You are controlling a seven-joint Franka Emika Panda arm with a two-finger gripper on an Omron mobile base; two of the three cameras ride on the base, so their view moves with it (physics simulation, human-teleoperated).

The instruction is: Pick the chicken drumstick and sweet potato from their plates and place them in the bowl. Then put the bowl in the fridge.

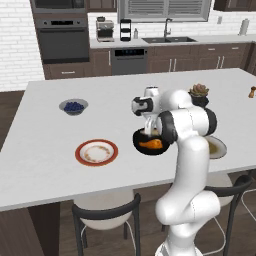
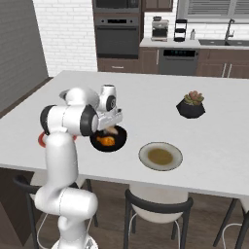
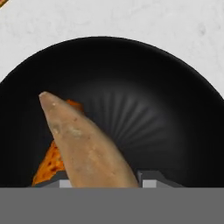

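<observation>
Tool [image 3: 107, 181] holding sweet potato [image 3: 87, 146] over bowl [image 3: 144, 87], drumstick [image 3: 50, 164] inside

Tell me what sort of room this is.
A home kitchen, rendered in simulation. The black wall oven sits in a brown wood cabinet, a sink and coffee machine stand on the back counter, and stools tuck under a white island.

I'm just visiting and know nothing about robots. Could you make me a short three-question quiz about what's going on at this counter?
1. True or false: the chicken drumstick already lies in the bowl.
2. What is the gripper holding over the bowl? A) sweet potato B) blueberries C) succulent
3. Fill in: the plate with the orange-red rim now holds ____ food.

Key
1. True.
2. A, the sweet potato.
3. no
</observation>
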